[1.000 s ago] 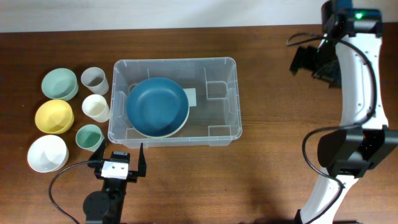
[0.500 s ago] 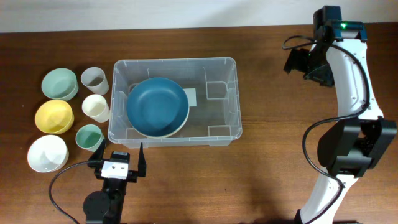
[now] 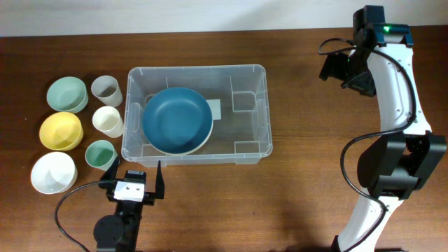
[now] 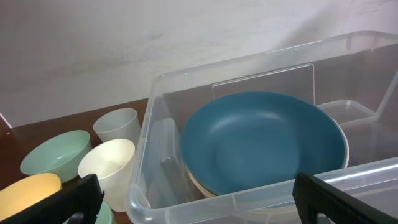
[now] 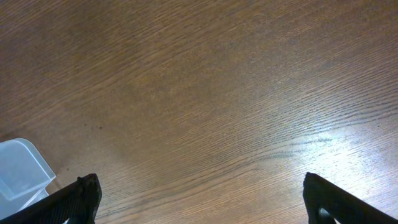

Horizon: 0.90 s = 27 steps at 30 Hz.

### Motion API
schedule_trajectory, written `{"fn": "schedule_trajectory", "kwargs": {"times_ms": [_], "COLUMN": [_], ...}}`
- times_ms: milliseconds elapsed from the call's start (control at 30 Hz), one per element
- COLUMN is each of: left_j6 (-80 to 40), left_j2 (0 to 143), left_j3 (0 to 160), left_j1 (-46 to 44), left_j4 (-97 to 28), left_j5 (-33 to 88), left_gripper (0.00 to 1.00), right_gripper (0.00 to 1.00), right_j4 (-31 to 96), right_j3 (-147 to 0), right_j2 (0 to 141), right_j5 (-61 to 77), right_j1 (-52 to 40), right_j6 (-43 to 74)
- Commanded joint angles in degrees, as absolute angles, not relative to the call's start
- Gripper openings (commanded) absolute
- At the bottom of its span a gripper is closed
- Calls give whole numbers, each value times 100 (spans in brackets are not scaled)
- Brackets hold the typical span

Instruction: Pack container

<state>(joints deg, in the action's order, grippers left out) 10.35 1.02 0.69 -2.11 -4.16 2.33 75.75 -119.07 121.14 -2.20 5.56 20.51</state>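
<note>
The clear plastic container (image 3: 266, 112) stands left of the table's middle. A blue plate (image 3: 177, 119) lies in its left half on top of a cream plate; both show in the left wrist view, container (image 4: 249, 196) and blue plate (image 4: 264, 143). My left gripper (image 3: 133, 178) is open and empty, raised at the container's near wall; in its own view (image 4: 199, 199) the jaws stand wide apart. My right gripper (image 3: 339, 70) is open and empty above bare table to the right of the container, its jaws (image 5: 202, 202) wide. A container corner (image 5: 18, 165) shows at that view's left edge.
Left of the container stand a green bowl (image 3: 67, 94), a yellow bowl (image 3: 61, 130), a white bowl (image 3: 53, 172), a grey cup (image 3: 106, 89), a cream cup (image 3: 108, 121) and a teal cup (image 3: 100, 154). The right arm's white links rise along the table's right side.
The right arm shifted a little to the left one second ago, then held still. The left arm and all objects have not moved.
</note>
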Motion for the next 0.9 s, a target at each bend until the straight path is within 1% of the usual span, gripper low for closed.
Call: {"fn": "schedule_trajectory", "kwargs": {"times_ms": [0,67,267,333,400,467,533,700,867], "left_j6": [1127,1127,1125,1127,1129,1125,1125,1129,1223], "left_j2": [99,99,99,99,104,176,410,1518,3323], "left_j3": [54,54,54,54,54,110,384,1437,3114], "left_j1": [-169,-169,-169,-169,-169,-169,-169,-169,-167], "left_j4": [-460,-456,314,670,1293,1848,2086,2099,1986], "left_j5": [172,172,220,217,200,-108,-464,-480,-486], "left_gripper": [100,100,100,100,100,100,100,100,100], "right_gripper": [99,99,99,99,99,99,99,99,99], "right_j4": [7559,7559,7559,7559,7559,7559,7559,7559,7559], "right_j3": [-11883,-11883,-11883,-11883,-11883,-11883,-11883,-11883,-11883], "right_j2": [12101,12101,12101,12101,12101,12101,12101,12101,12101], "right_j5": [-196,-196,-196,-196,-196,-196,-196,-196,-196], "right_j1": [565,565,565,565,565,565,565,565,565], "right_j6": [2014,2014,2014,2014,2014,2014,2014,2014,2014]}}
